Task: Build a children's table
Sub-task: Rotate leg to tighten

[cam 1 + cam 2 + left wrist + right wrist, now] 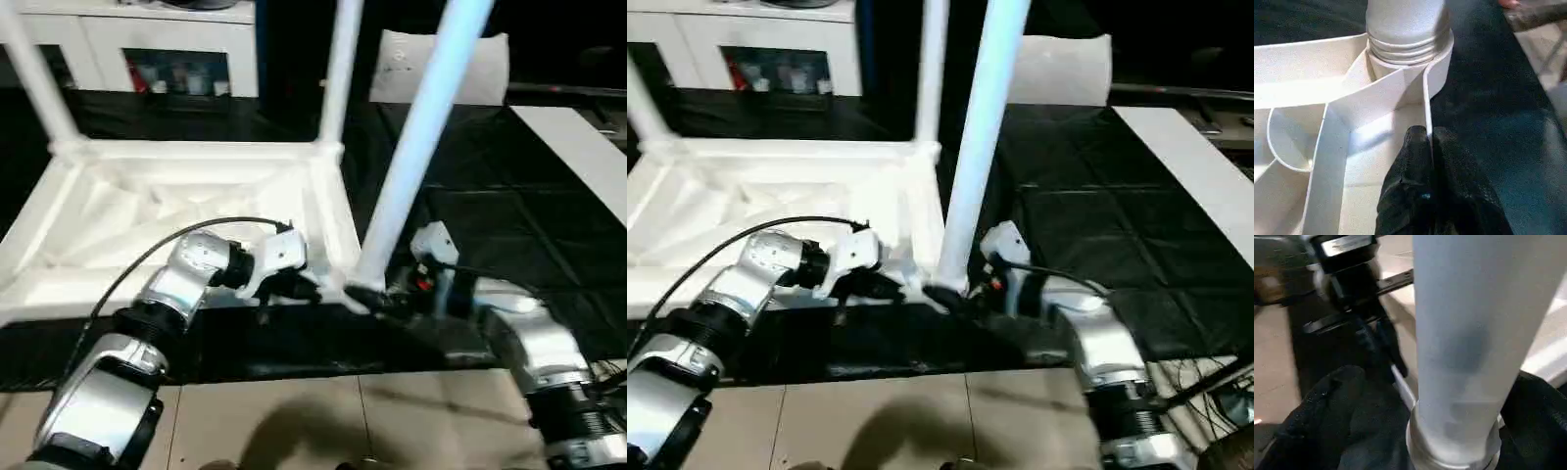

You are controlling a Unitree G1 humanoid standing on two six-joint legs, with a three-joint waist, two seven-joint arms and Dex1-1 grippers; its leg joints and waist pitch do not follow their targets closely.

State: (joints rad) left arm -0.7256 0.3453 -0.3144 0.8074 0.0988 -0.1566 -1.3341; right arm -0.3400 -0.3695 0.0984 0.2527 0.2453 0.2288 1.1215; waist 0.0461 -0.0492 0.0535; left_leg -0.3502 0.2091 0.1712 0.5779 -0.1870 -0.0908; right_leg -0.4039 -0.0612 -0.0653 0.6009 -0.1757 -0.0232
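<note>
Tabletop: white ribbed plastic, lying underside up on the dark floor mat, in front of a white cabinet.
Legs fitted: two stand in the far corner sockets, far left and far right.
Third leg: seated in the near right corner socket, its threaded collar showing above the socket and the tube leaning to the right.
Left tool: closed on the tabletop's thin side wall just beside that socket, one black finger on each side of the wall.
Right tool: at the foot of the third leg, dark fingers spread on either side of the tube; jaws look open, not clamped.
Risk, leg: with nothing clamping it, a part-screwed tube that leans this much may tip out or bind crooked in the thread.
Risk, wall: the pinch sits on thin plastic; a twist of the tabletop could slip it free or flex the wall.
Risk, remaining: the fourth corner looks unfitted; shifting the tabletop may disturb the leaning leg.
</note>
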